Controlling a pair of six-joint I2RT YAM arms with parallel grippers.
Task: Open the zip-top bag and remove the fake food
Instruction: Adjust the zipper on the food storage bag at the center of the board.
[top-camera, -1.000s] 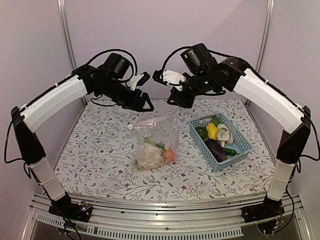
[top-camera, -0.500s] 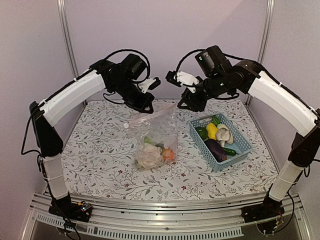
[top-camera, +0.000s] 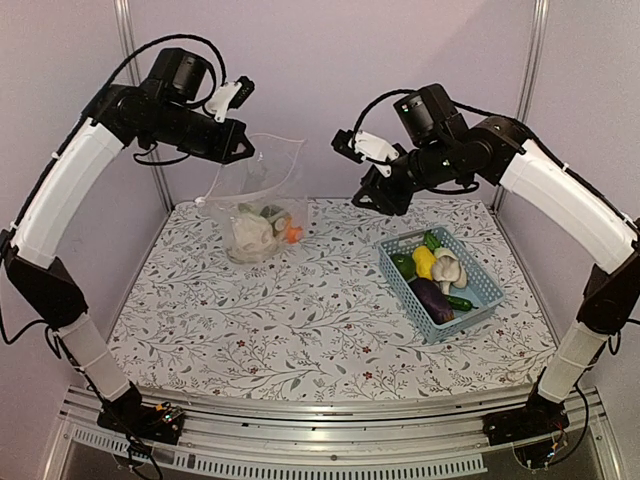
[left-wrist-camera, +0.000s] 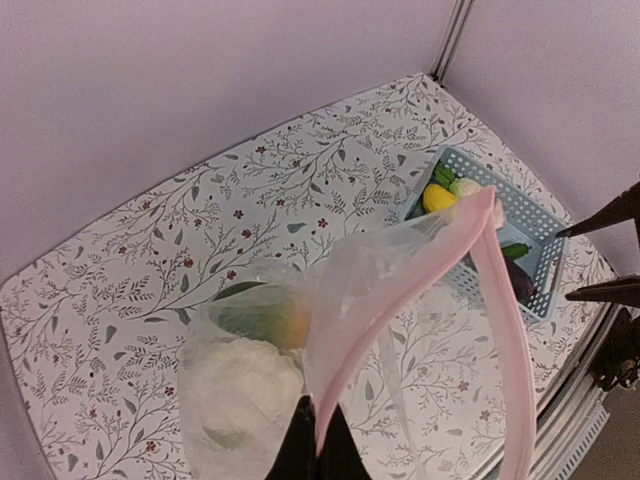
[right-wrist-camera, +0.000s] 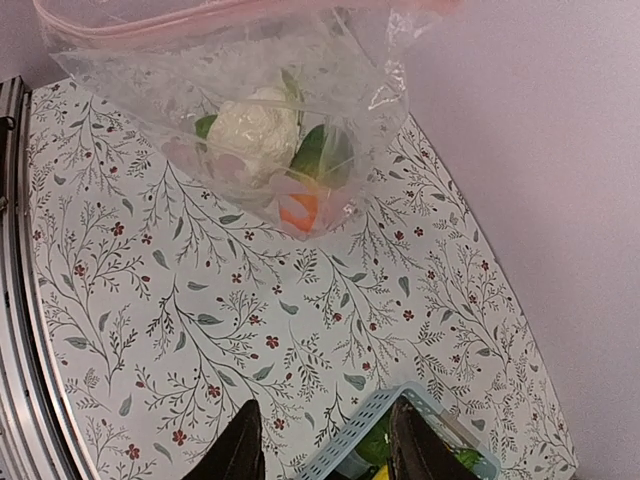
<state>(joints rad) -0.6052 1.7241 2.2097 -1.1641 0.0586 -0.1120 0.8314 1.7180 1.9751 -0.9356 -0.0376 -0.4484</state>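
Your left hand (top-camera: 236, 148) is clamped on the pink zip rim of the clear, crinkly plastic zip-top bag (top-camera: 262, 200), which hangs at the top view's upper left. Its mouth looks parted, with the small toy fruits and vegetables (top-camera: 252, 232) inside. Your right hand (top-camera: 372, 200), at upper centre, is spread and empty. Your next move is probably to set the bag back on the table.

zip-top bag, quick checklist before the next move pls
1. Left gripper clamped on the zip-top bag: ok, pinching its pink zip strip.
2. Bag mouth open: ok, the strip forms a loop in the left wrist view.
3. Right gripper open and free: ok, apart from the bag.
4. Fake food out of the bag: not ok, white, green and orange pieces inside.
5. Bag bottom clear of the table: cannot tell.
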